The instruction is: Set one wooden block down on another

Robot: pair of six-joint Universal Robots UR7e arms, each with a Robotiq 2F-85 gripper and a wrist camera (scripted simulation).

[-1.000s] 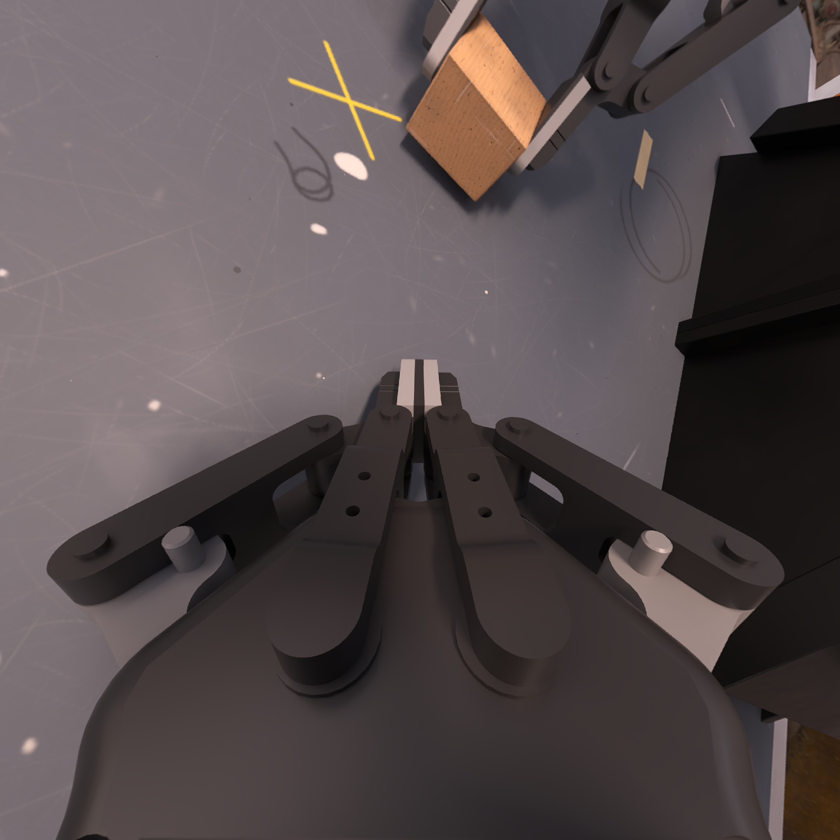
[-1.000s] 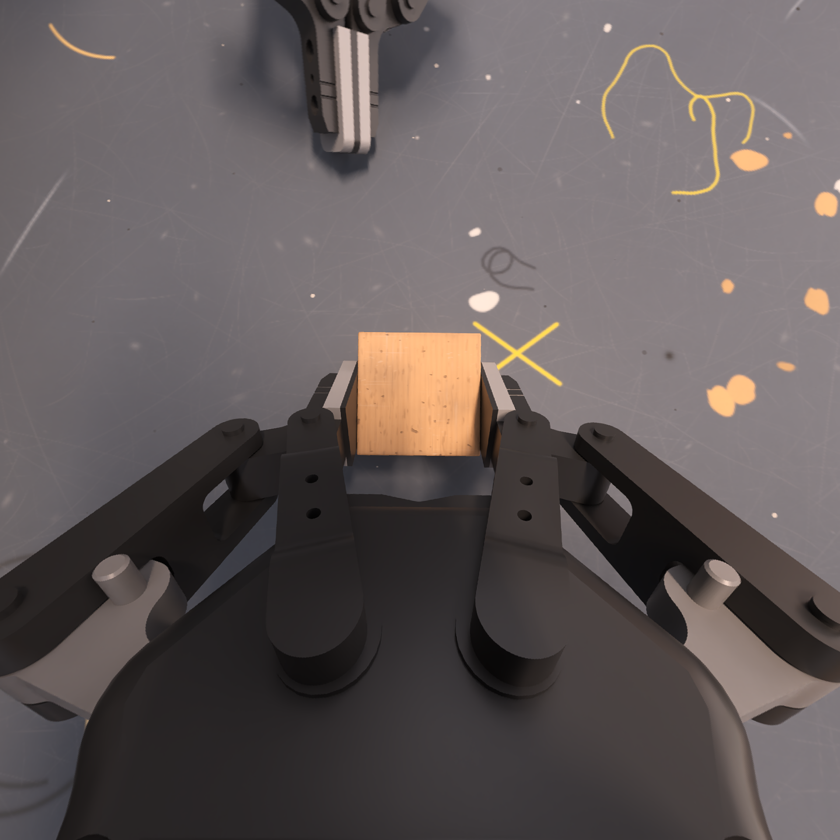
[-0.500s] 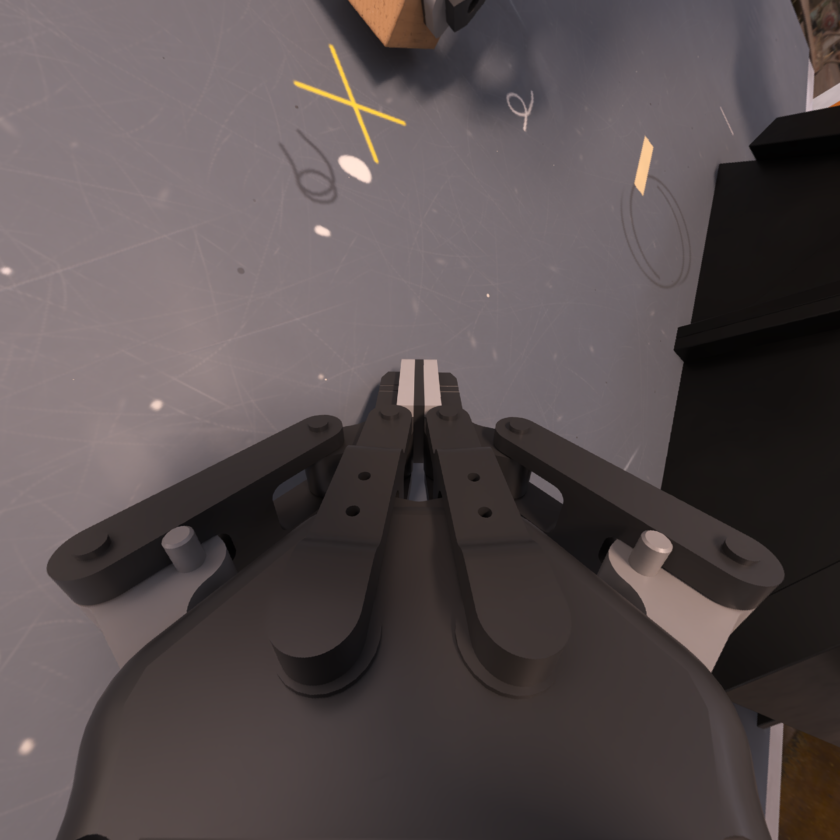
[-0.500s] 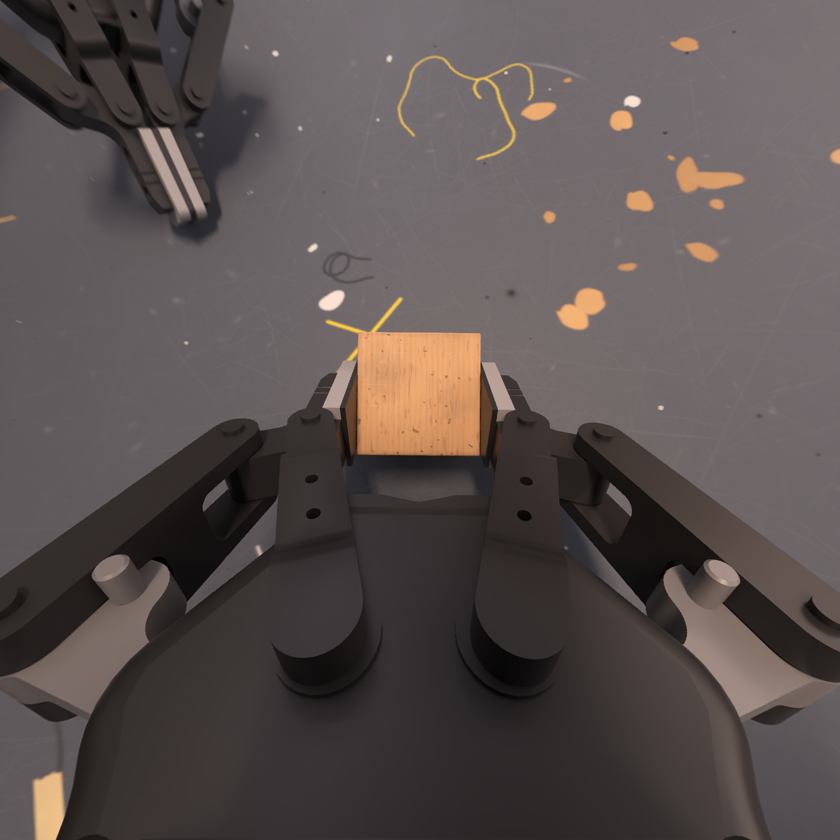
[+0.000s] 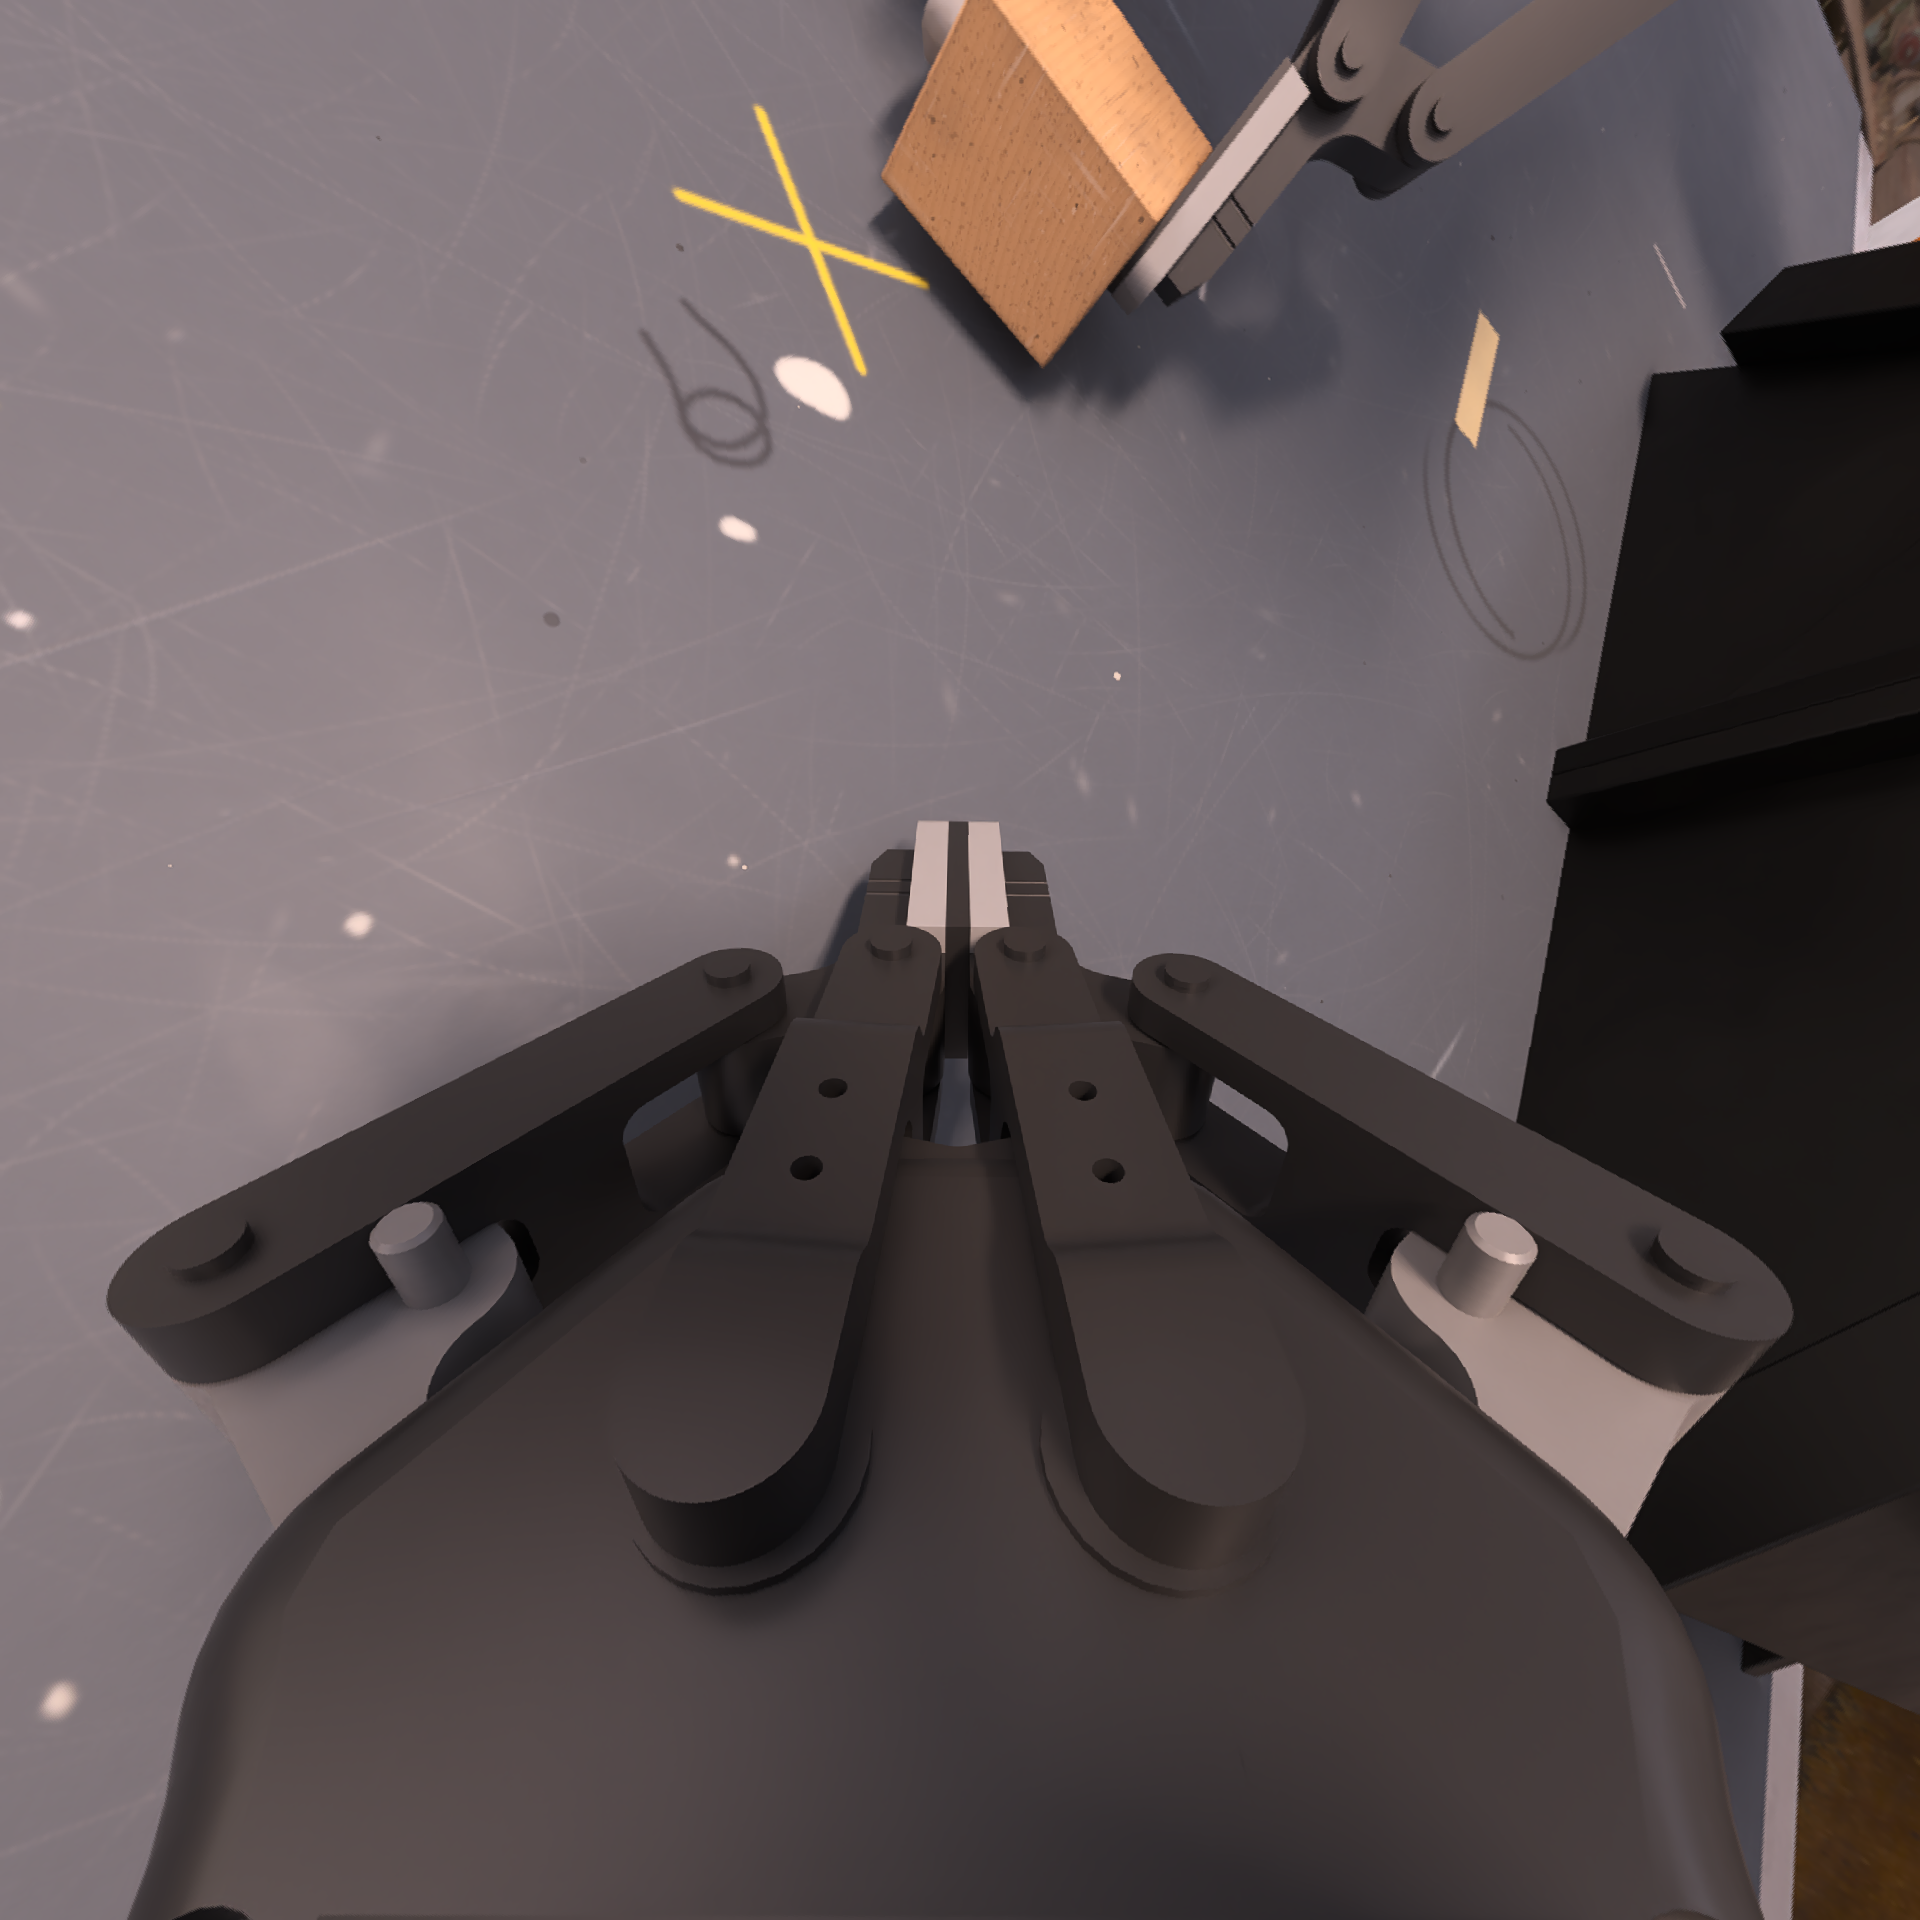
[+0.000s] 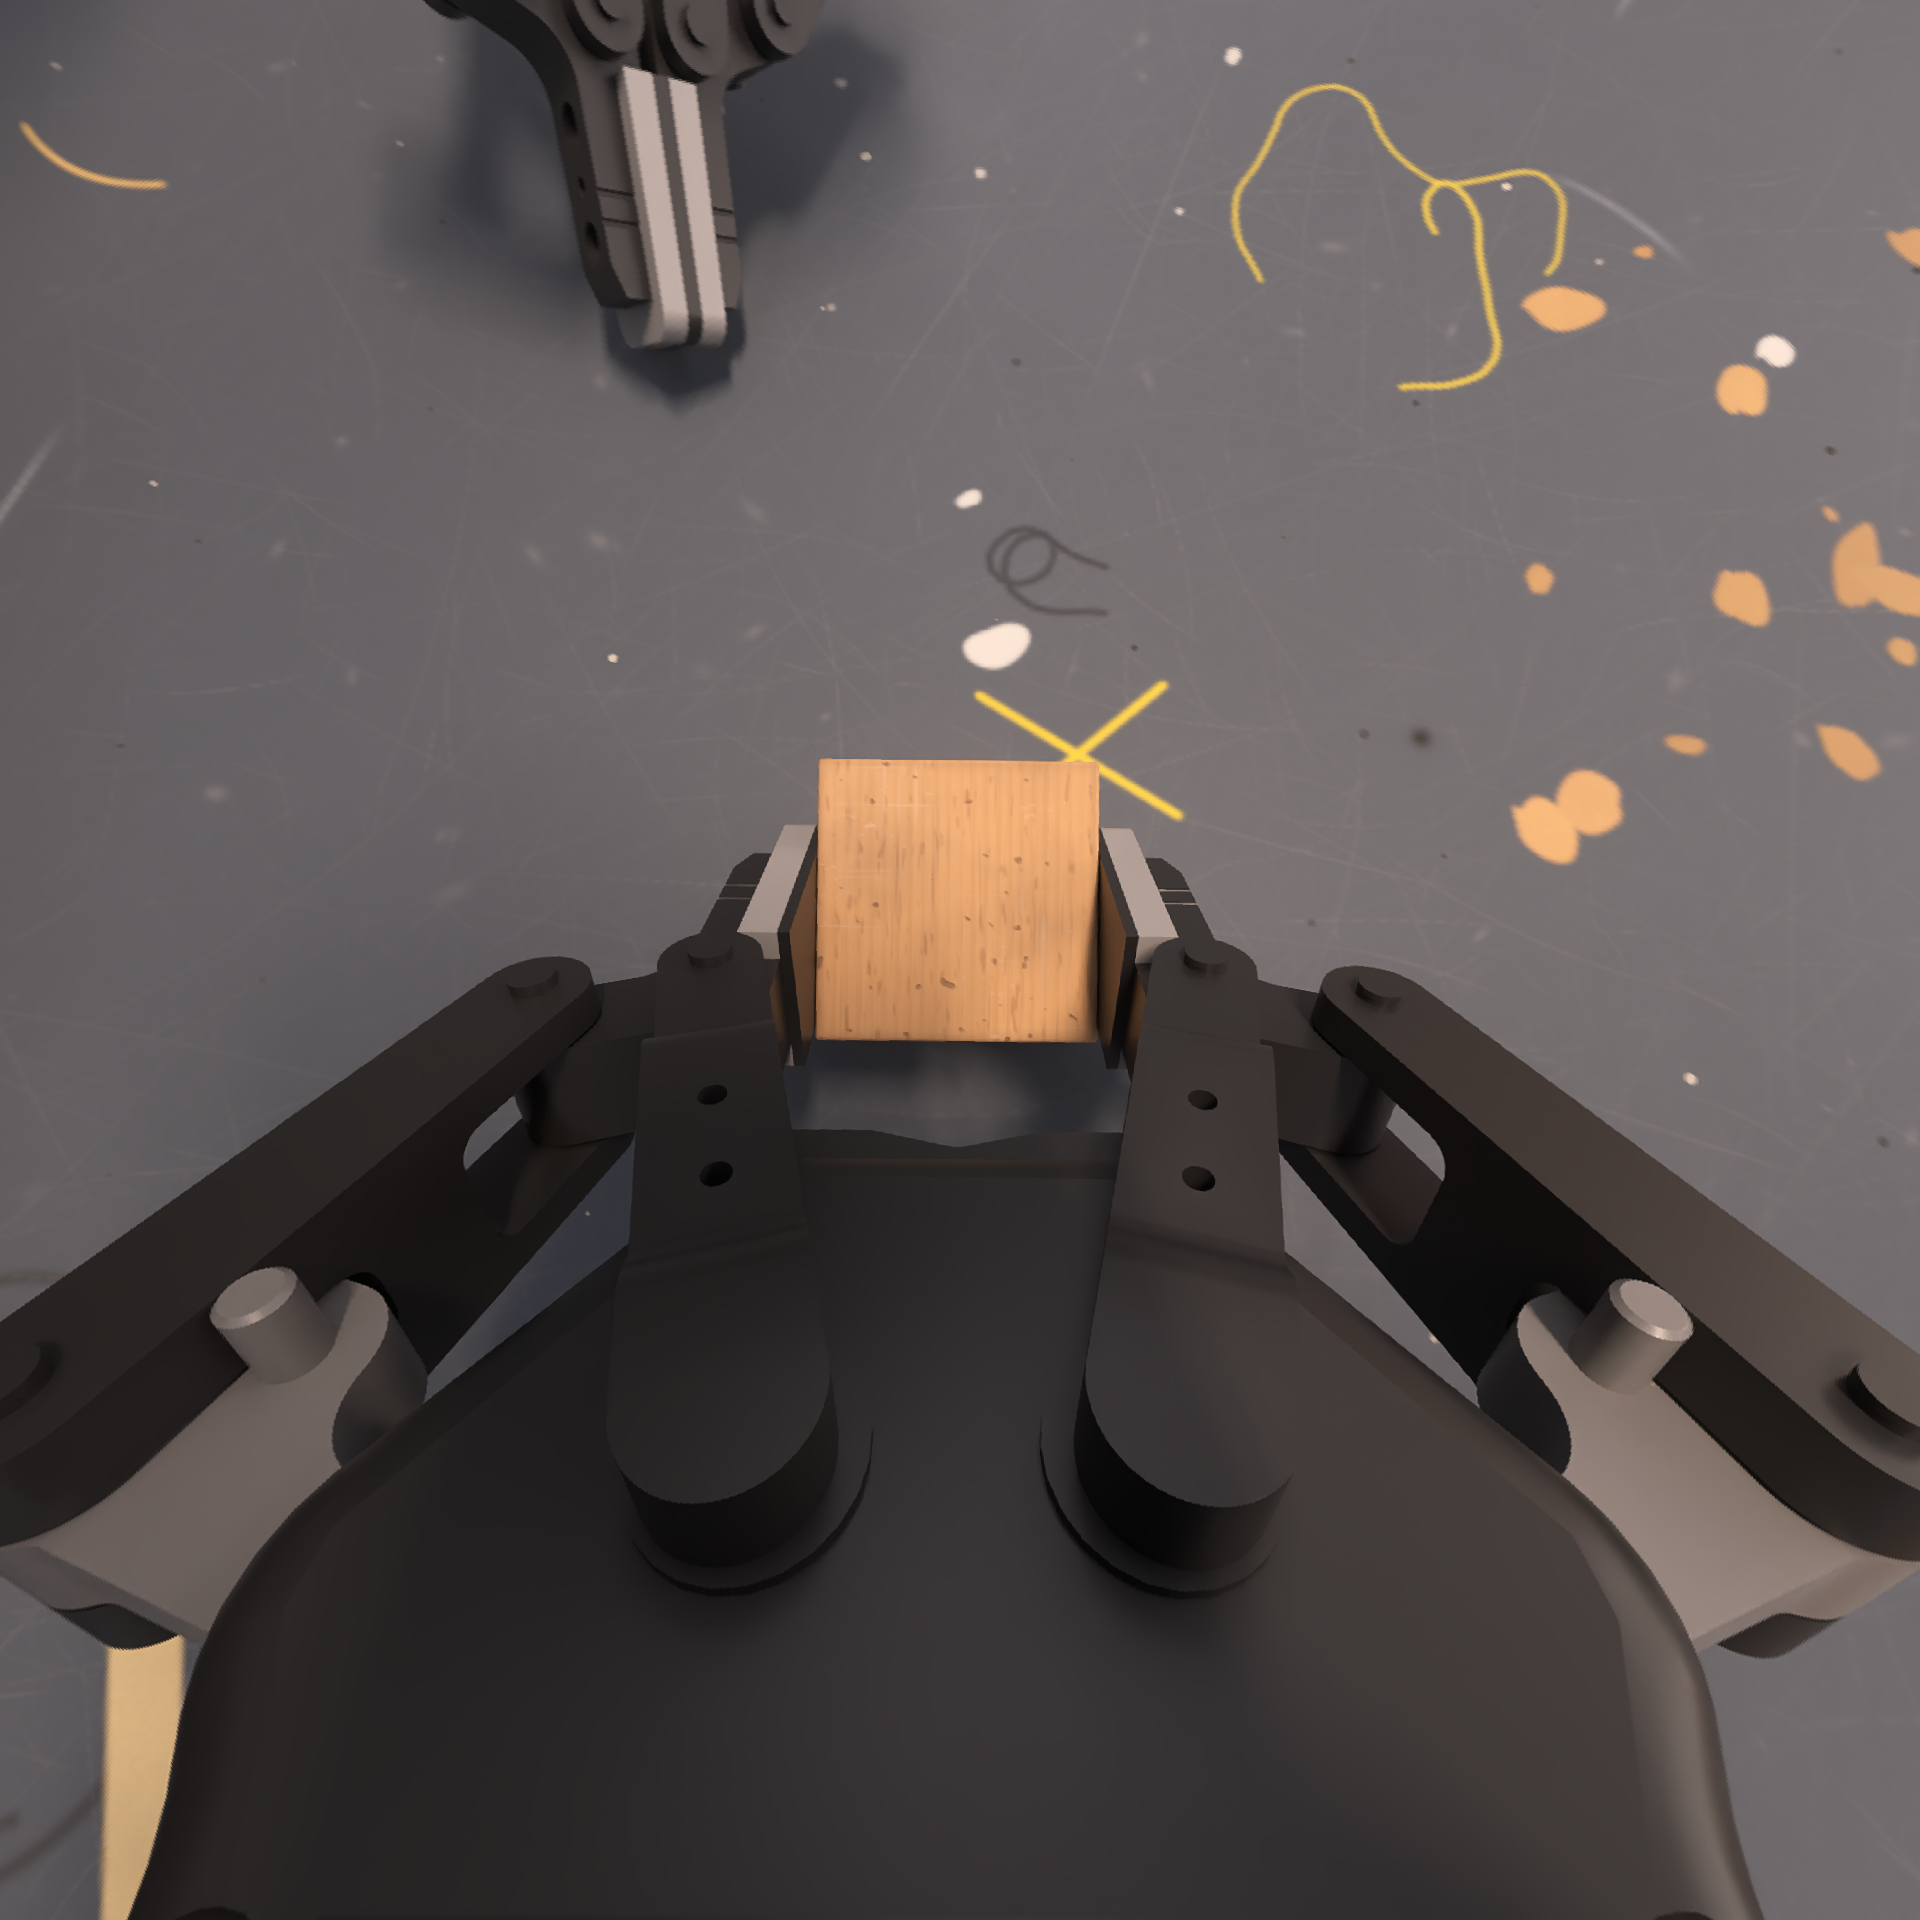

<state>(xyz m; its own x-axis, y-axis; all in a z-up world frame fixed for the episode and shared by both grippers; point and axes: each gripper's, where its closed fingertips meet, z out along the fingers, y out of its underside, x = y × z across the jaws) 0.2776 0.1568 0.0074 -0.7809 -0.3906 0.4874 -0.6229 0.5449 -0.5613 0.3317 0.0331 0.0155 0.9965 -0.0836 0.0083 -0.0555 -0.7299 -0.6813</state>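
My right gripper [image 6: 957, 883] is shut on a light wooden block [image 6: 956, 899], held above the grey table beside a yellow X mark [image 6: 1081, 750]. The same block [image 5: 1029, 177] and the right gripper's fingers [image 5: 1195, 244] show at the top of the left wrist view, tilted. My left gripper [image 5: 957, 842] is shut and empty, low over bare table; it also shows at the top left of the right wrist view [image 6: 681, 312]. No second block is in view.
A black box-like structure [image 5: 1745, 831] stands along the right side of the left wrist view. The grey table [image 6: 416, 623] carries scratches, orange paint spots [image 6: 1564, 816], a yellow scribble [image 6: 1403, 208] and a tan tape strip [image 5: 1475, 379].
My right gripper swung away and back with the block: in the left wrist view the block nearly left the top edge, then returned beside the yellow X. The left gripper stayed still.
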